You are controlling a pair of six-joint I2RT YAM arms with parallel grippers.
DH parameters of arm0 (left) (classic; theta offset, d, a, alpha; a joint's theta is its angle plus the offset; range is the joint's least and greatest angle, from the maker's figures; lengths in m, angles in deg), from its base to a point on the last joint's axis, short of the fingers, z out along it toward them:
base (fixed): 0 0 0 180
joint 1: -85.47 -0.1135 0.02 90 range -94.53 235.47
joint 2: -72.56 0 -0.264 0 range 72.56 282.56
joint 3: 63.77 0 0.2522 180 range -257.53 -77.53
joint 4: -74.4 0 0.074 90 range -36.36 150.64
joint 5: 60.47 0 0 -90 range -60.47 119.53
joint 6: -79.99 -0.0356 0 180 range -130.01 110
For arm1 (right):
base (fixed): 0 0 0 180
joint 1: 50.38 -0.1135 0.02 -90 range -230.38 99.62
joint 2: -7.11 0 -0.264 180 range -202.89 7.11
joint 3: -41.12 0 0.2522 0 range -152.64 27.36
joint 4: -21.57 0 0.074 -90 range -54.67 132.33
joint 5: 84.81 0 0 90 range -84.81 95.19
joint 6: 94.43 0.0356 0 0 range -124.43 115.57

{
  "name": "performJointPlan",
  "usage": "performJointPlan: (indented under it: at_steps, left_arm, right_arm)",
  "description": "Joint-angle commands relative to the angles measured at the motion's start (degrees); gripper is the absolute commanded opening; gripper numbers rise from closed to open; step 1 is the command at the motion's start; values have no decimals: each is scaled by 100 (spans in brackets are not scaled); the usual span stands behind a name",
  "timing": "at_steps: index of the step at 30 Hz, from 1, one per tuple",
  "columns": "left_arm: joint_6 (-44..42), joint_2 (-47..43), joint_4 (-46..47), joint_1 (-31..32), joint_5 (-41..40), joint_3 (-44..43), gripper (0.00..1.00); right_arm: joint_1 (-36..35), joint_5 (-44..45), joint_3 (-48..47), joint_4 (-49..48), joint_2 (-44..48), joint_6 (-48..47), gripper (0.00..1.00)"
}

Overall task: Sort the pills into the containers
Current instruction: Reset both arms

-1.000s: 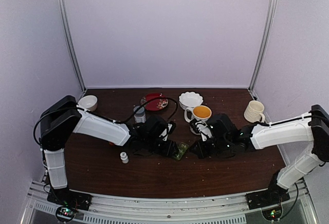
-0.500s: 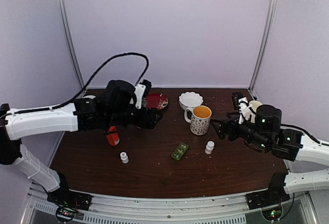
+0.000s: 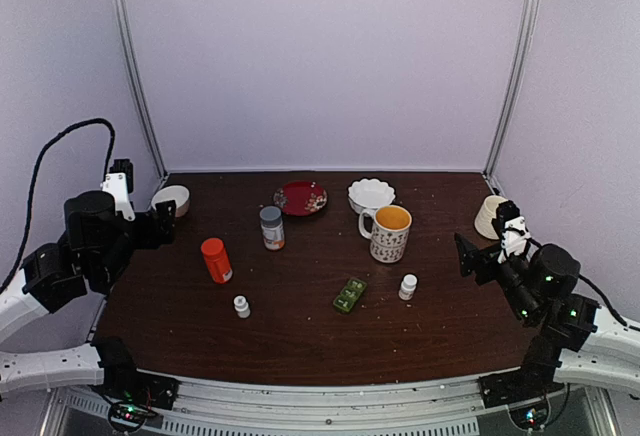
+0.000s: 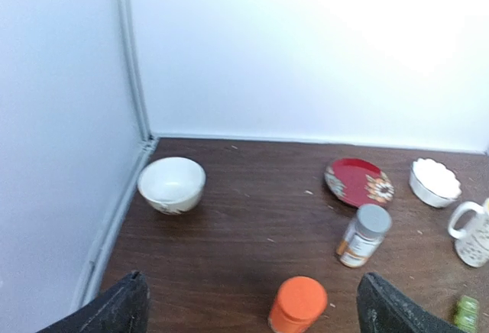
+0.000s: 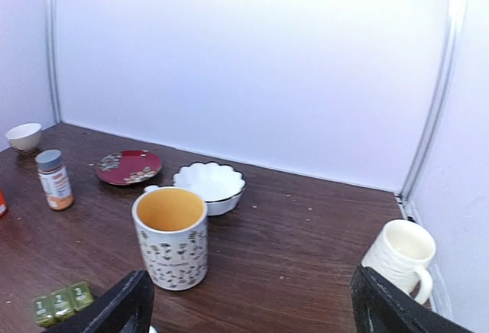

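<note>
The dark-green pill box [image 3: 349,294] with its containers lies on the brown table between the two arms, lids down. It also shows at the lower left of the right wrist view, pill box [image 5: 63,300], and at the far right edge of the left wrist view, pill box [image 4: 466,311]. I cannot make out any pills for certain; only tiny white specks [image 5: 309,209] dot the wood. My left gripper [image 3: 158,224] hangs open over the table's left edge, left gripper [image 4: 252,295] empty. My right gripper [image 3: 470,256] is open and empty at the right side, right gripper [image 5: 252,299].
An orange bottle [image 3: 215,260], a grey-capped bottle [image 3: 271,227], two small white bottles [image 3: 241,306] [image 3: 408,286], a patterned mug [image 3: 388,232], a red plate [image 3: 301,198], a scalloped white bowl [image 3: 371,194], a white bowl [image 3: 172,199] and a cream mug [image 3: 492,216] stand around.
Both arms have pulled back from the middle of the table to its sides. Both grippers have opened, and the pill box and a small white bottle now stand free.
</note>
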Motion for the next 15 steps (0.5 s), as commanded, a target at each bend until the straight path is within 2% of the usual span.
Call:
performJointPlan:
  at_steps: [1,3,7,10,12,15]
  left_arm:
    - [-1011,-904,621,-331,-1185,819,97]
    - [-1426,-1261,1068,-387,-1411,1242,98]
    - [-2162,-1801,2030,-447,-1937,1942,98]
    - [-2682,-1971,2884,-581,-1939,2397,97]
    - [-2787,-1862,3103,-702,-1921,2523,97]
    - [-2789,-1503,3119,-930,-1717,2467,98]
  right_arm:
    - [587,481,161,-905,95,-436,93]
    - [938,604,234,-1282,-25,-479,93]
    - [1414,918,736,-2775,-415,-959,95]
    - [1969,517,795,-3047,-902,-923,95]
    - [2379,319,840,-3277,-1312,-816,96]
    - [3231,-760,972,-3955,-2048,-284,96]
